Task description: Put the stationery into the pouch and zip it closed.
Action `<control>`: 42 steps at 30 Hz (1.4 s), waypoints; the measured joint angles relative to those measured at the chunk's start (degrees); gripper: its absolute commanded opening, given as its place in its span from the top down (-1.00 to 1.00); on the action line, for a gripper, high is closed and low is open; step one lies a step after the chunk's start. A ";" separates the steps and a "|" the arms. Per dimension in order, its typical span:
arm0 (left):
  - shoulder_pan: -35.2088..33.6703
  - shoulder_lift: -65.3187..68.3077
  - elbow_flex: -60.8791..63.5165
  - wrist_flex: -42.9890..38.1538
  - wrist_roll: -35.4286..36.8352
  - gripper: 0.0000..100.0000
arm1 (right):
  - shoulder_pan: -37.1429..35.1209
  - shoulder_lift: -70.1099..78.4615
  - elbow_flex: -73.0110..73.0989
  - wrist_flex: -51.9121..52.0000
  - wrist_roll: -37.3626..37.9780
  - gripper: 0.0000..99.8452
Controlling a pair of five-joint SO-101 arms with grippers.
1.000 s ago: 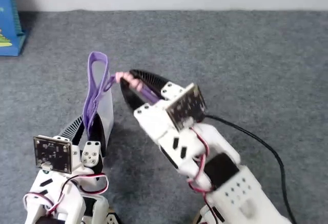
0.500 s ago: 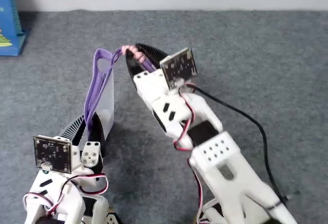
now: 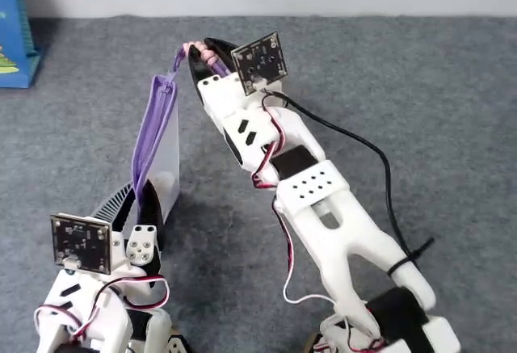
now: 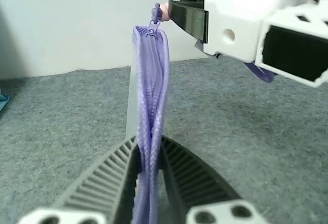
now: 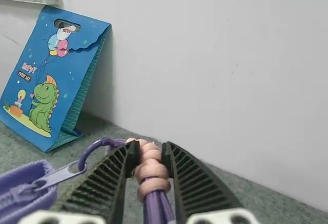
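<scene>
Desk (image 3: 420, 86) surface is grey and fuzzy. Above it the purple pouch (image 3: 157, 139) is held zipper side up, and it is stretched between my two arms. I cannot tell if its lower edge touches the desk, and I cannot see if the stationery is inside.

The left fingers (image 4: 174, 165) are pressed together on the near end of the pouch, with the purple zipper band running up out from between them. The right fingers (image 5: 115, 178) are at the far end and pinch the pink beaded pull (image 5: 150, 170), which hangs on a purple loop. Just beside these fingers, toward the pouch, sits the slider (image 5: 61, 175), at the far top corner of the pouch.

I judge that the zipping step is in hand and almost finished, because the teeth look joined along the whole ridge from the left fingers to the slider. For the next move I would need only a short, gentle pull away from the left fingers to seat the slider, while the left side holds firm. Then both sets of fingers should spread and let the pouch go down.
</scene>
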 measured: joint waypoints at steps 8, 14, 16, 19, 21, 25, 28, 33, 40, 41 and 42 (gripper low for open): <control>0.00 0.00 -0.09 0.00 0.00 0.95 | 0.00 0.09 0.00 0.00 0.00 0.99; -0.09 -0.97 -0.70 1.05 0.35 0.54 | 2.90 -0.97 0.00 3.16 0.18 0.99; -0.35 -0.97 -1.85 1.14 3.25 0.41 | 6.95 -1.49 0.35 5.36 0.00 0.99; -0.35 -1.05 -2.46 2.64 6.86 0.35 | 9.23 -2.90 0.26 7.56 0.00 0.99; -0.35 -1.49 -2.64 2.90 8.26 0.35 | 10.90 -3.25 0.35 8.62 0.00 0.99; -0.35 -1.58 -2.81 2.99 9.23 0.35 | 13.54 -3.43 0.26 11.25 -0.18 0.99; -0.35 -1.58 -2.81 2.99 9.23 0.35 | 15.30 -3.43 0.26 14.33 -1.93 0.99; -0.35 -1.58 -2.73 2.90 9.23 0.35 | 16.53 -7.82 0.44 21.10 -2.90 0.99; -5.80 -1.58 0.09 -0.09 9.58 0.35 | 16.44 -24.18 10.37 29.10 -2.99 0.99; -6.07 -1.58 0.09 -0.18 9.58 0.35 | 16.44 -27.08 12.04 30.42 -2.99 0.99; -6.15 -1.58 0.09 -0.26 9.58 0.35 | 16.44 -29.98 13.54 31.91 -2.64 0.99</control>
